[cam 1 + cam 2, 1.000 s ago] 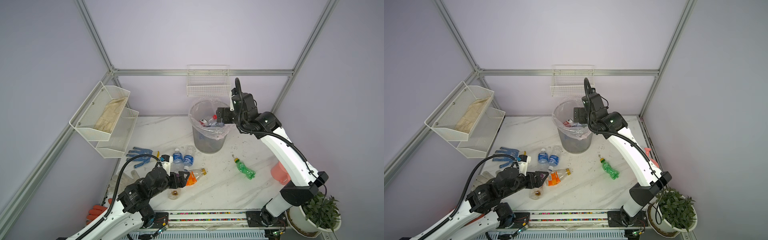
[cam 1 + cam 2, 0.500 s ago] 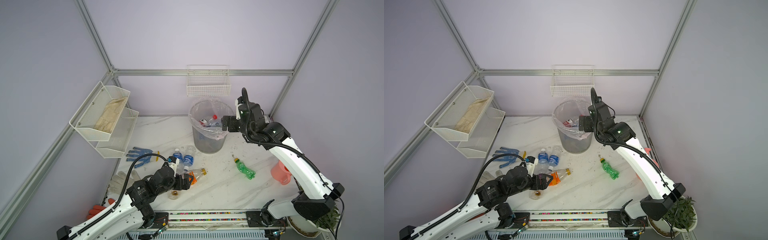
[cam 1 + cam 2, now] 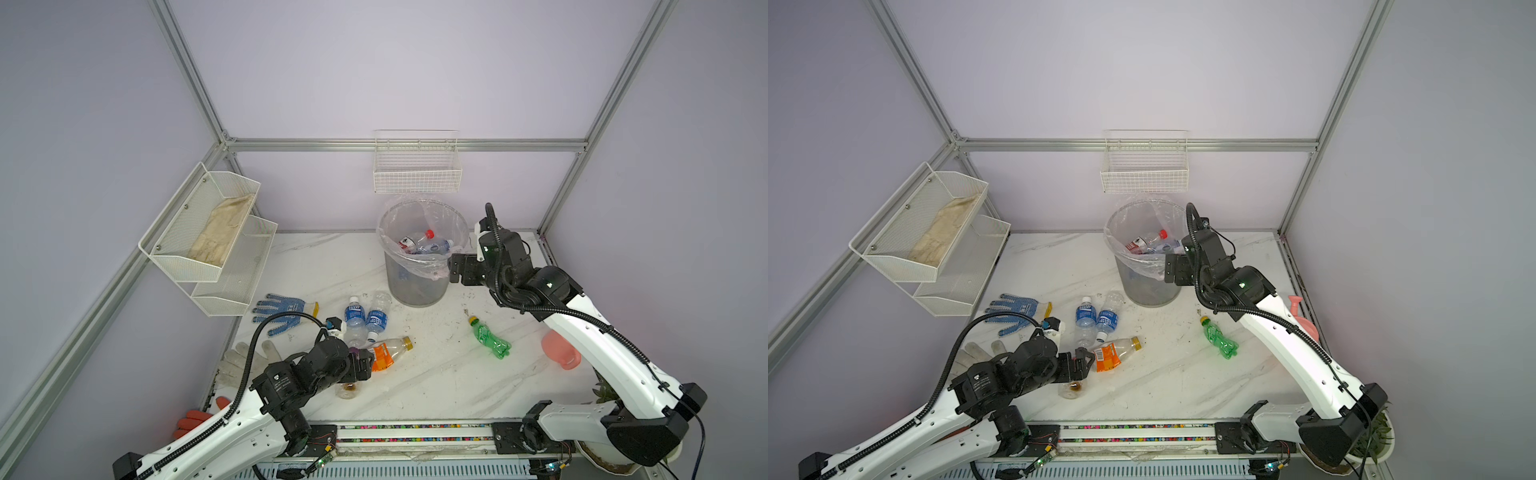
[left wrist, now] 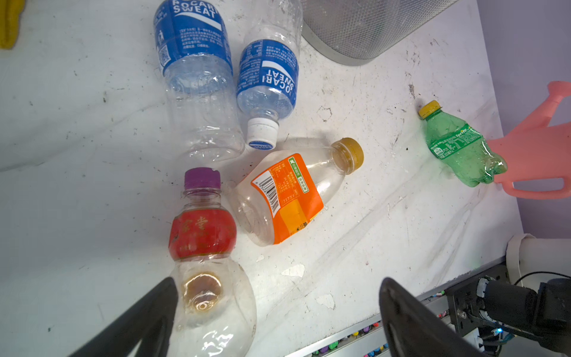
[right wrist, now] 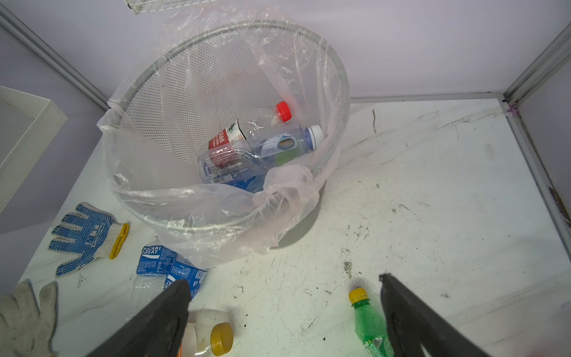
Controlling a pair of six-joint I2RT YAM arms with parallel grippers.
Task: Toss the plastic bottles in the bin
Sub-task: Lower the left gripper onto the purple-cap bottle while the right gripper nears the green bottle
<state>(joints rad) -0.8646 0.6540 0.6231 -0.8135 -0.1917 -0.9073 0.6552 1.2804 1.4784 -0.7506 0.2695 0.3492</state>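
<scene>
Left gripper (image 4: 276,282): jaws apart, empty, low at red bottle's (image 4: 202,235) base, probably lining up a grab.
Right gripper (image 5: 282,281): jaws apart, empty, beside bin (image 5: 185,92), green bottle (image 5: 369,321) below.

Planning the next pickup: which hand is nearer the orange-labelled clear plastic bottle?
Left. Left hand sits beside the orange-labelled bottle; right hand is away by the grey mesh bin.

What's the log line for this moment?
left gripper: open, empty, near red-label bottle | right gripper: open, empty, beside bin | table: five bottles loose | bin: bottles inside
</scene>
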